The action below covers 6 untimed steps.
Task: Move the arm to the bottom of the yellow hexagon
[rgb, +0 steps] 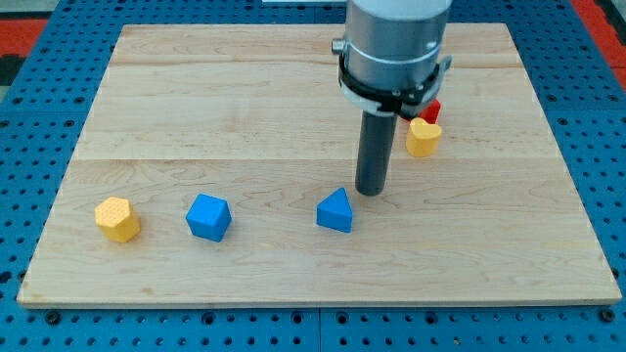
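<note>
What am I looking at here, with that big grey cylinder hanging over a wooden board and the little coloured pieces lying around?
The grey cylinder is the end of a robot arm. It has no hand; it ends in a straight dark rod, and the rod's lower end, my tip, slides on the pale wooden board to push blocks. Nothing is held. There is one camera view, looking down at the board from its near edge.

On the board lie a yellow hexagon block at the view's bottom left, a blue cube to its right, and a blue triangular block just below and left of my tip. Right of the rod sit a yellow heart-like block and a small red block, partly hidden. The yellow hexagon is far from my tip.
</note>
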Each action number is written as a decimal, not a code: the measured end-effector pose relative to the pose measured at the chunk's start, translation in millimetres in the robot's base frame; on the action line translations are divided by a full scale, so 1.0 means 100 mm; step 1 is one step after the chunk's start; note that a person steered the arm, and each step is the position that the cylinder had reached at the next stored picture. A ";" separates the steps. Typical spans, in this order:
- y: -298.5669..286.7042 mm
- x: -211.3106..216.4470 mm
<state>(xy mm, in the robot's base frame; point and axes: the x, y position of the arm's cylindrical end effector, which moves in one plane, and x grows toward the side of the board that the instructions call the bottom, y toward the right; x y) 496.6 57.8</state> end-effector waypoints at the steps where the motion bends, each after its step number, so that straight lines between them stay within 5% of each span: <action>1: -0.24 0.17; 4: 1.11 -0.28; 6: 0.98 -0.28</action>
<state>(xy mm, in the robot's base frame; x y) 468.6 156.0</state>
